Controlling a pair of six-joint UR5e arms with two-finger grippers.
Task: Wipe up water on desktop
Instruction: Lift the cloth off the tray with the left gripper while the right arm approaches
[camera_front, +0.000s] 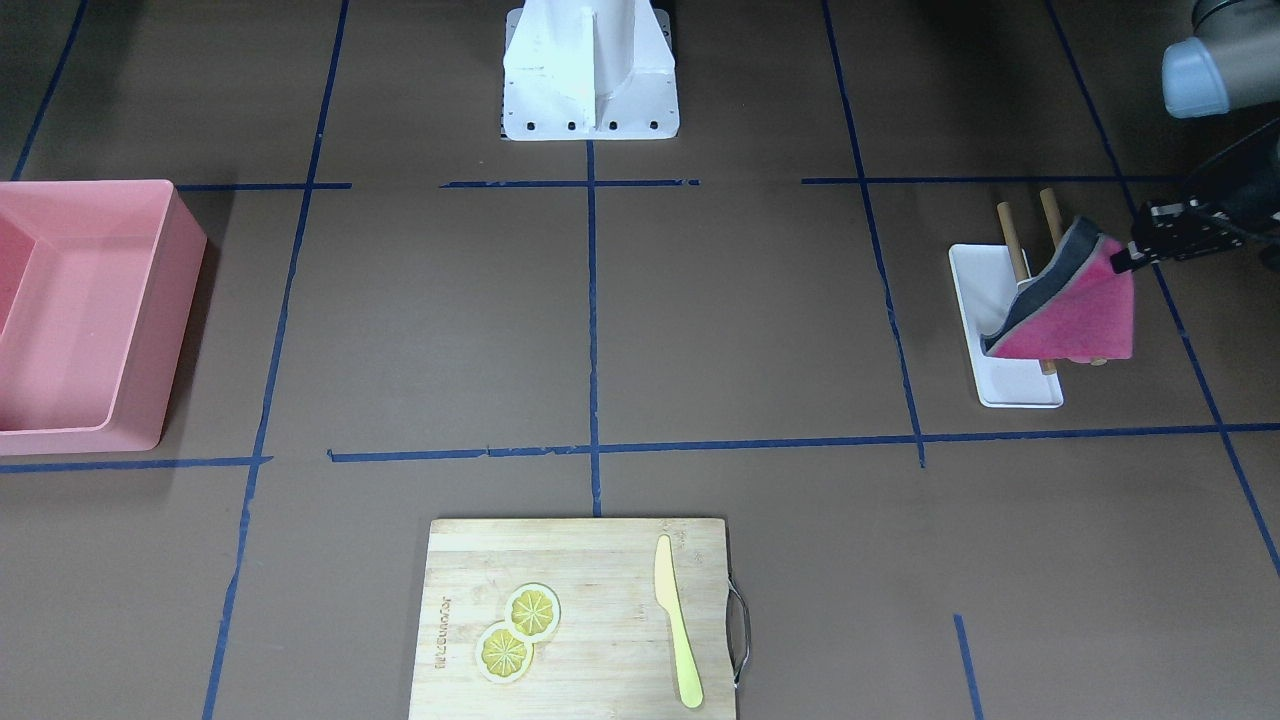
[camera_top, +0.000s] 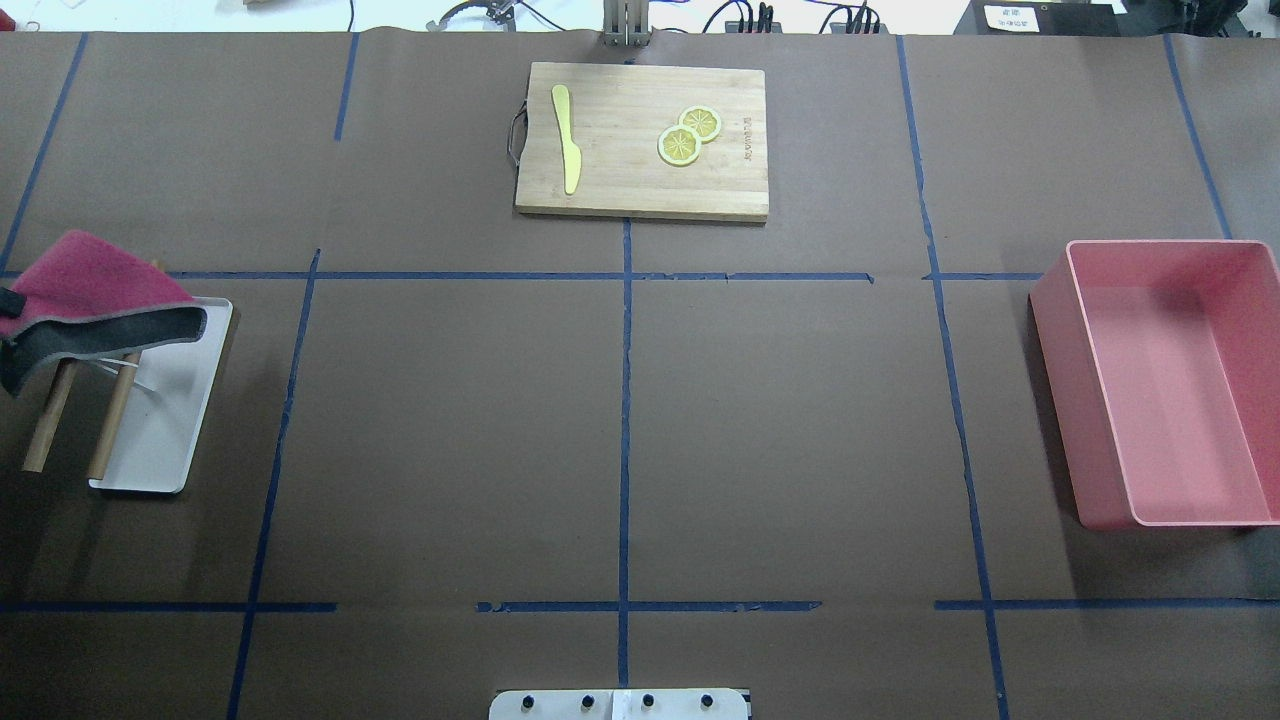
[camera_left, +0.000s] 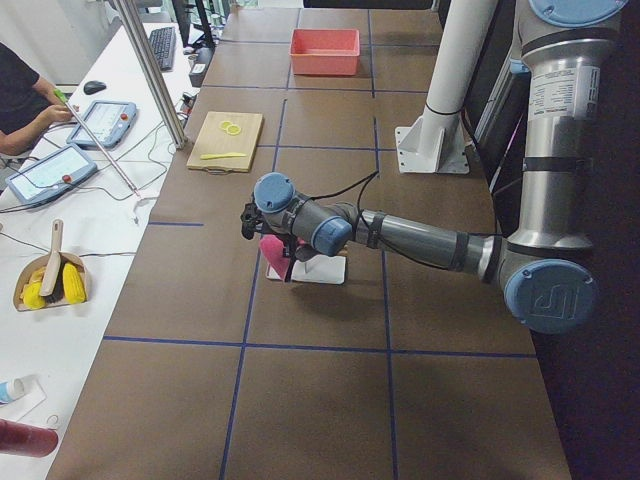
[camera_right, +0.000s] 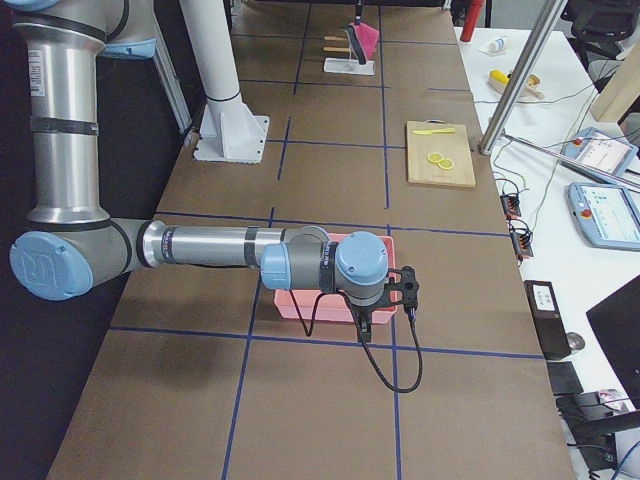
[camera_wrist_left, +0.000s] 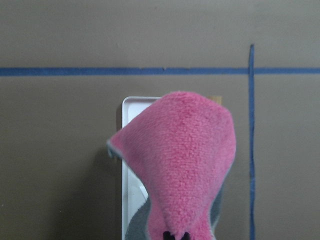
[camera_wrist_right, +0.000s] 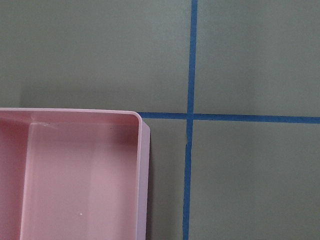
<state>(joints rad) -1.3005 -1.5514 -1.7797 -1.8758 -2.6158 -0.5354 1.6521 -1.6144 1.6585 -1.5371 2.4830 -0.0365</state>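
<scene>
Front view: desktop (camera_front: 760, 330) is filling the whole frame, dark brown w/ blue tape grid. Left gripper (camera_front: 1122, 262) is coming in at the view's right, fingers pinching 1 corner of a pink/grey cloth (camera_front: 1080, 320). The cloth is hanging as a triangle, lower edge over a white tray (camera_front: 1020, 385) that is carrying 2 wooden pegs (camera_front: 1010, 240). Board (camera_front: 600, 600) is lying at bottom centre w/ a yellow knife (camera_front: 677, 620) & 2 lemon slices (camera_front: 518, 630) on it. Pink bin (camera_front: 150, 330) is sitting at the view's left, white post's foot at top. Overhead: the cloth is showing at the far left edge, pink side up, grey underside over the pegs' far ends; can't tell if touching. Left gripper is mostly cut off by the frame edge there. Bin is sitting at right, board at far centre. Left side view: the near arm is stretching low over the desktop to the tray. A person (camera_left: 20, 100) is sitting at a side table. Right side view: the near arm is reaching over the bin, right gripper (camera_right: 405, 290) pointing down by its rim; finger gap can't be told. Left wrist cam: pink cloth is filling the centre, 2 black fingertips clamping it at the bottom edge, tray beneath. Right wrist cam: looking down on the bin's corner & a tape crossing.
</scene>
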